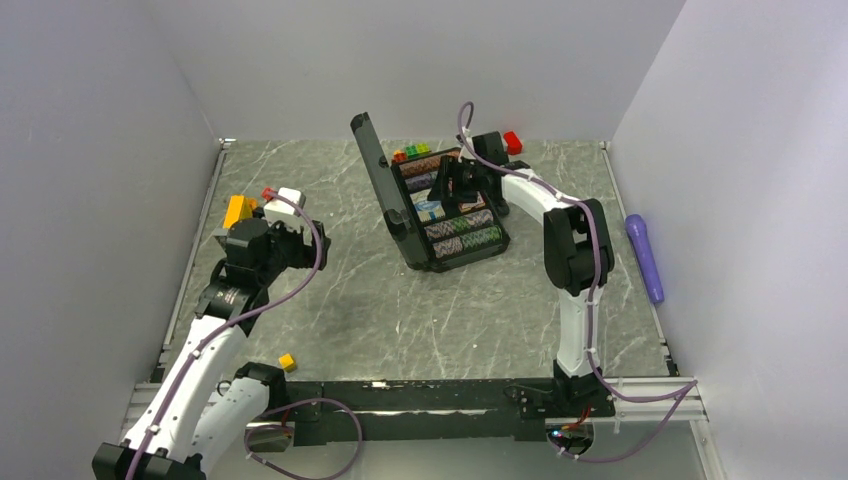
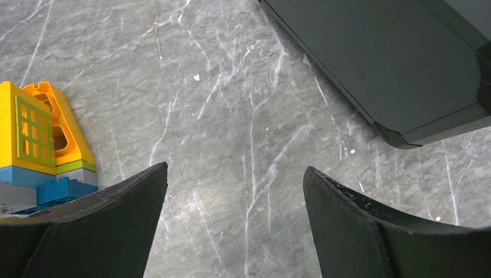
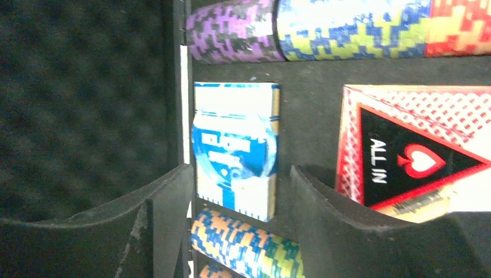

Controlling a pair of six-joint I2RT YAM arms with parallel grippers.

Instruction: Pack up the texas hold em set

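I am spreading my right jaws, gripping nothing, astride the blue-white card deck point(image 3: 234, 152) seated inside the briefcase point(image 1: 374, 168), with my left jaws hanging released left of the briefcase, judging stowing nearly done and lid-closing next, once I am lifting clear.

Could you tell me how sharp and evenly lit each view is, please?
Top external: soft, even light, but the chip rows look tiny. Left wrist: the marble table is crisp, without glare. Right wrist: the blue-white deck is blurred, its print unreadable; the upper chip row is washed out; the ALL IN marker reads clearly.
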